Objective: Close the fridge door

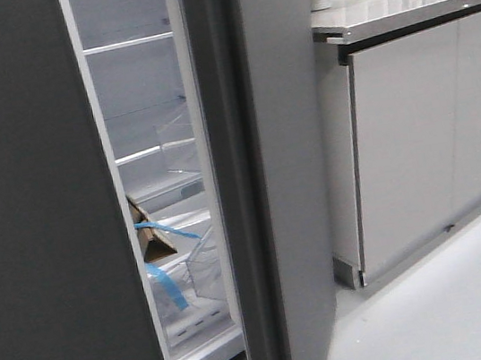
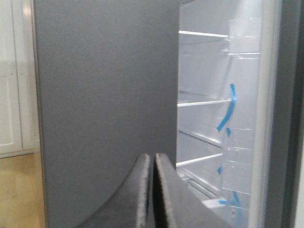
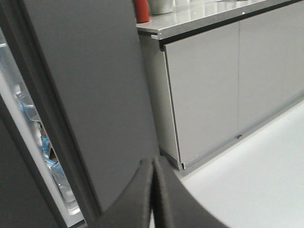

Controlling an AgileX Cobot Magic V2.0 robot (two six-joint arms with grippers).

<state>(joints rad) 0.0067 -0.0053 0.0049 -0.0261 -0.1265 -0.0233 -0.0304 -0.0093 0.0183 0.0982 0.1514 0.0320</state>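
Up close, the left gripper (image 2: 151, 190) has its fingers pressed together, empty, facing the fridge door (image 2: 104, 104); the right gripper (image 3: 153, 194) is likewise pinched closed, holding nothing. Ajar at the left, the door stands upright, long axis vertical, outer face toward the robot. A glancing push could slip off its handleless panel.
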